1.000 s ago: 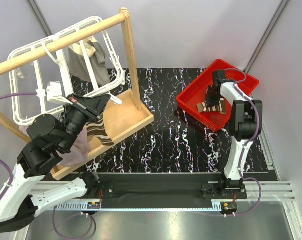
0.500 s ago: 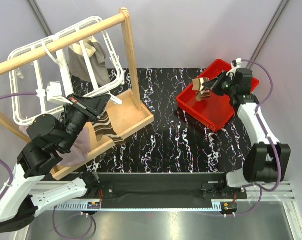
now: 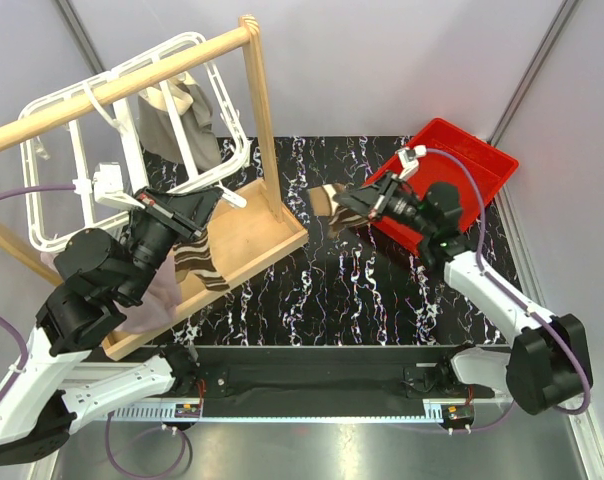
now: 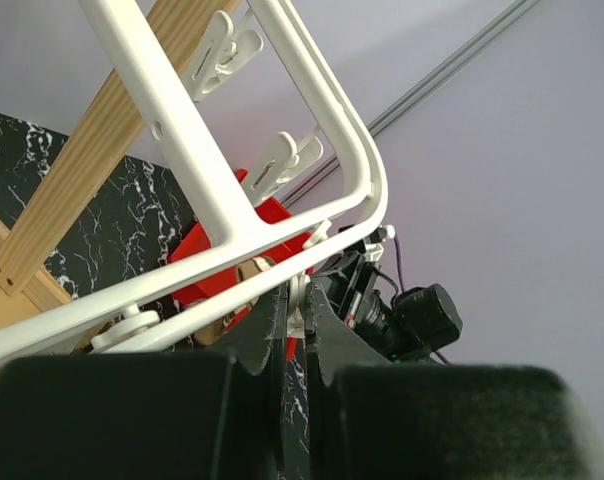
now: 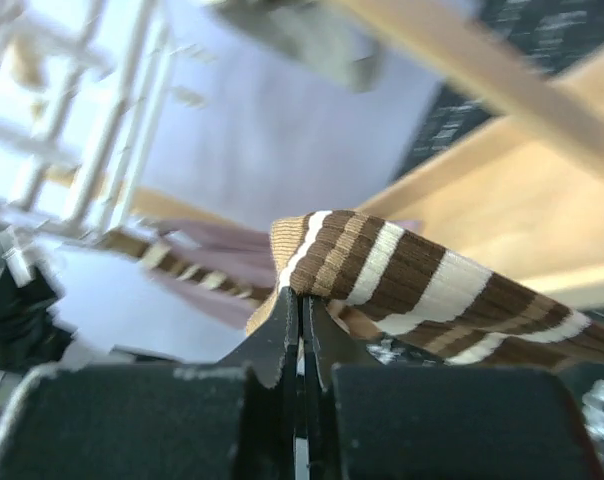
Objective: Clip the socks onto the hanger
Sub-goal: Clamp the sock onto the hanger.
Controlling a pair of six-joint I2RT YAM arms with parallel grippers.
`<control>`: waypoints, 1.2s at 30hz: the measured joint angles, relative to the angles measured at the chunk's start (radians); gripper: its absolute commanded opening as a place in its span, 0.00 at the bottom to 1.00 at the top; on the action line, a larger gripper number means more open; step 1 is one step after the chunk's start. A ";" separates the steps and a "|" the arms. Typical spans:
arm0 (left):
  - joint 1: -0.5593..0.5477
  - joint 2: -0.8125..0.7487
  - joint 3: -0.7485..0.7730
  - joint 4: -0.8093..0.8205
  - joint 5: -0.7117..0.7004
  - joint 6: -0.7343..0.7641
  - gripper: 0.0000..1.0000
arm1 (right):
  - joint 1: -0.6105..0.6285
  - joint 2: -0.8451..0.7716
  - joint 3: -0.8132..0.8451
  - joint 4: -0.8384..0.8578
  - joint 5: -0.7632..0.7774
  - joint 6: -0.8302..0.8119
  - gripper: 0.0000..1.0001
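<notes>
**A:** Brown-and-cream knit, then. From overhead, where is it?

**B:** The striped sock [image 3: 330, 200] is pinched in the right gripper [image 3: 350, 210]. It is in the air above the table [image 3: 362, 290], between the red bin [image 3: 482, 160] and the wooden stand [image 3: 262, 120]. A second sock [image 3: 197, 262] dangles just below the left gripper [image 3: 214, 200], under the hanger [image 3: 128, 150].

**A:** How will it handle?

**B:** Light and limp, I'd judge, since it sags over the fingers. Soft knit should grip well enough, and nothing about it looks fragile. The cuff edge looks like the best part to feed into a clip.

**A:** And the left wrist view?

**B:** The fingers are almost together, with a small white tab of the hanger between them (clamped on it, as far as I can see). Two free clips [image 4: 282, 165] hang from the white frame above.

**A:** Right wrist?

**B:** The fingers are closed tight on a fold near one end of the striped sock [image 5: 412, 275], and the rest drapes off to the right. The hanger behind it is blurred.

**A:** Any brand or writing?

**B:** None that I can read in any view.
</notes>
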 measured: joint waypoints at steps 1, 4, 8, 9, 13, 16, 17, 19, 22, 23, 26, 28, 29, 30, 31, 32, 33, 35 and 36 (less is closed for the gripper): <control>0.000 0.000 -0.002 0.002 0.000 -0.001 0.00 | 0.035 -0.001 0.001 0.031 0.013 0.014 0.00; 0.000 0.000 -0.006 0.006 -0.001 -0.007 0.00 | 0.153 0.001 0.011 0.121 0.069 0.060 0.00; 0.002 0.001 -0.007 0.010 -0.001 -0.018 0.00 | 0.275 0.046 0.088 0.182 0.142 0.091 0.00; 0.002 0.002 -0.007 0.010 -0.001 -0.019 0.00 | 0.301 0.063 0.110 0.200 0.160 0.098 0.00; 0.002 0.004 -0.007 0.016 -0.001 -0.024 0.00 | 0.372 0.121 0.151 0.269 0.214 0.118 0.00; 0.002 0.006 -0.007 0.019 -0.001 -0.026 0.00 | 0.404 0.161 0.172 0.293 0.236 0.125 0.00; 0.002 0.007 -0.007 0.020 -0.001 -0.026 0.00 | 0.413 0.173 0.179 0.300 0.242 0.127 0.00; 0.002 0.009 -0.007 0.021 -0.001 -0.026 0.00 | 0.427 0.187 0.188 0.305 0.244 0.129 0.00; 0.002 0.012 -0.007 0.021 -0.001 -0.026 0.00 | 0.445 0.194 0.195 0.314 0.257 0.129 0.00; 0.002 0.012 -0.007 0.021 -0.001 -0.026 0.00 | 0.448 0.194 0.196 0.318 0.261 0.129 0.00; 0.002 0.012 -0.007 0.022 -0.001 -0.026 0.00 | 0.450 0.194 0.196 0.328 0.270 0.128 0.00; 0.002 0.012 -0.007 0.023 -0.001 -0.026 0.00 | 0.450 0.194 0.196 0.332 0.281 0.128 0.00; 0.002 0.012 -0.007 0.024 -0.001 -0.026 0.00 | 0.450 0.194 0.196 0.335 0.286 0.128 0.00; 0.002 0.012 -0.007 0.024 -0.001 -0.026 0.00 | 0.450 0.193 0.196 0.336 0.288 0.128 0.00; 0.002 0.012 -0.007 0.024 -0.001 -0.026 0.00 | 0.450 0.193 0.196 0.337 0.288 0.128 0.00; 0.002 0.012 -0.007 0.024 -0.001 -0.026 0.00 | 0.450 0.192 0.196 0.337 0.288 0.128 0.00; 0.002 0.012 -0.007 0.024 -0.001 -0.026 0.00 | 0.450 0.190 0.196 0.337 0.289 0.128 0.00; 0.002 0.012 -0.007 0.024 -0.001 -0.026 0.00 | 0.450 0.185 0.196 0.337 0.290 0.128 0.00; 0.002 0.012 -0.007 0.025 -0.001 -0.026 0.00 | 0.450 0.182 0.196 0.337 0.291 0.128 0.00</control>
